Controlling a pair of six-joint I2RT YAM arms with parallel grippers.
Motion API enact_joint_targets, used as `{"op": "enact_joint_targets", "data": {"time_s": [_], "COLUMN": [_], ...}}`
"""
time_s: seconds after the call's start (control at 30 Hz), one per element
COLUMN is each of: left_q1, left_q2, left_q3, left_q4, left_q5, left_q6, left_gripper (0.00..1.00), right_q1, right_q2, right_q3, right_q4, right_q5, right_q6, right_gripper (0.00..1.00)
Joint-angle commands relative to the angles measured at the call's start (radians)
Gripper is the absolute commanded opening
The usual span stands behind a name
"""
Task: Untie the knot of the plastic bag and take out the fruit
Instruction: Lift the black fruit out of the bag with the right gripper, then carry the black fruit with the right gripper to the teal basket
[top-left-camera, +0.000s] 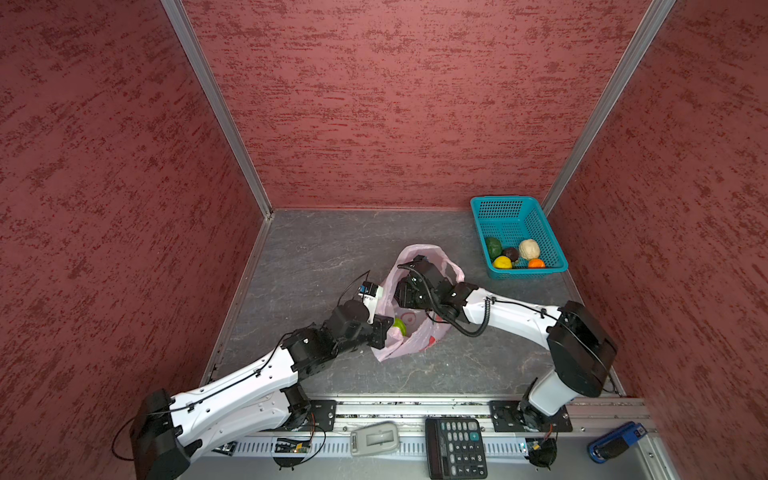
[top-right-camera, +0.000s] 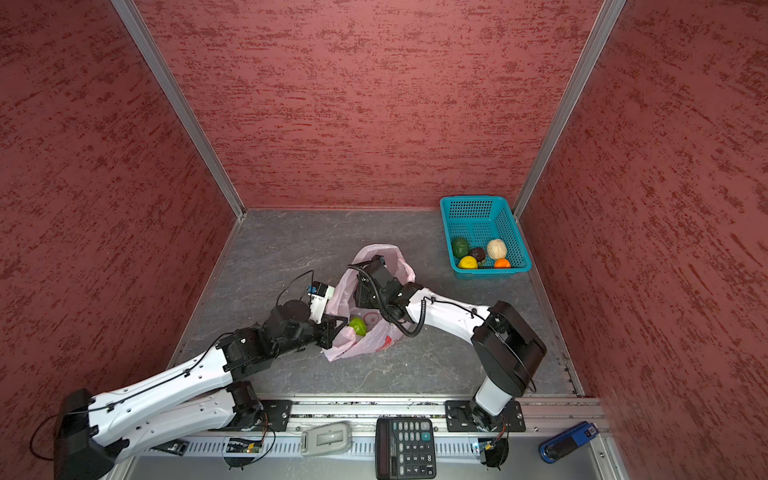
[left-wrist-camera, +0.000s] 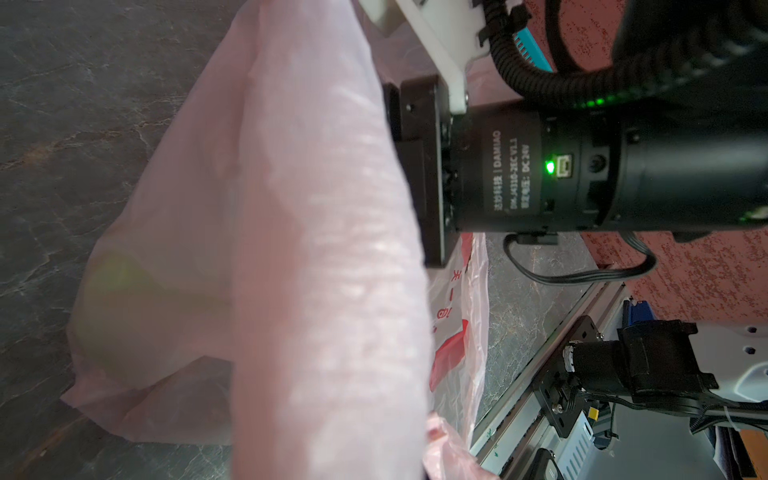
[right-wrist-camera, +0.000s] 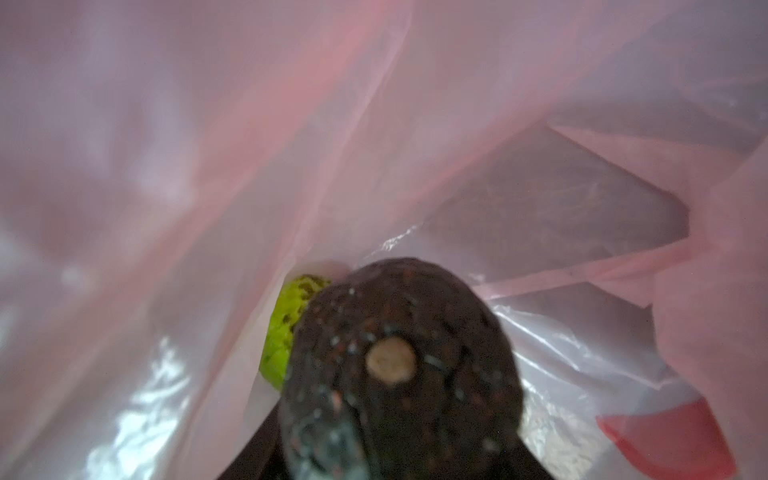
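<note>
The right claw (right-wrist-camera: 395, 457) grips the dark fruit (right-wrist-camera: 399, 332) inside the bag (top-left-camera: 419, 252); the left claw (top-left-camera: 384, 330) pinches its edge. The bag may snag and knock it loose.

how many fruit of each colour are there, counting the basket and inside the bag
dark green fruit: 1
cream-white fruit: 1
yellow fruit: 1
orange fruit: 1
bright green fruit: 1
dark brown: 2 (basket fruit, bagged fruit)
total: 7
</note>
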Motion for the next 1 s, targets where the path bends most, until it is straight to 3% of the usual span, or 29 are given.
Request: {"op": "enact_joint_targets", "data": {"time_s": [0.0, 0.5, 0.97], "left_q1": [0.007, 0.023, 0.024], "left_q2": [-0.010, 0.001, -0.011], "left_q3": [-0.002, 0.005, -0.002], "left_q4": [0.014, 0.033, 0.035], "left_q5": [-0.005, -0.015, -0.012], "left_q6": [0.018, 0.026, 0.025], "left_gripper": [0.00, 0.00, 0.00], "right_q1": [0.038, 0.104, 0.059], "right_q2": [-0.082, -0.281, -0.353], "right_q3": [0.010, 0.070, 0.344], "right_q4": [-0.063, -0.232, -0.461], "right_q5": [0.017, 0.018, 0.094], "right_q6": [-0.020, 0.020, -0.057], "right_gripper": [0.38, 0.36, 0.35]}}
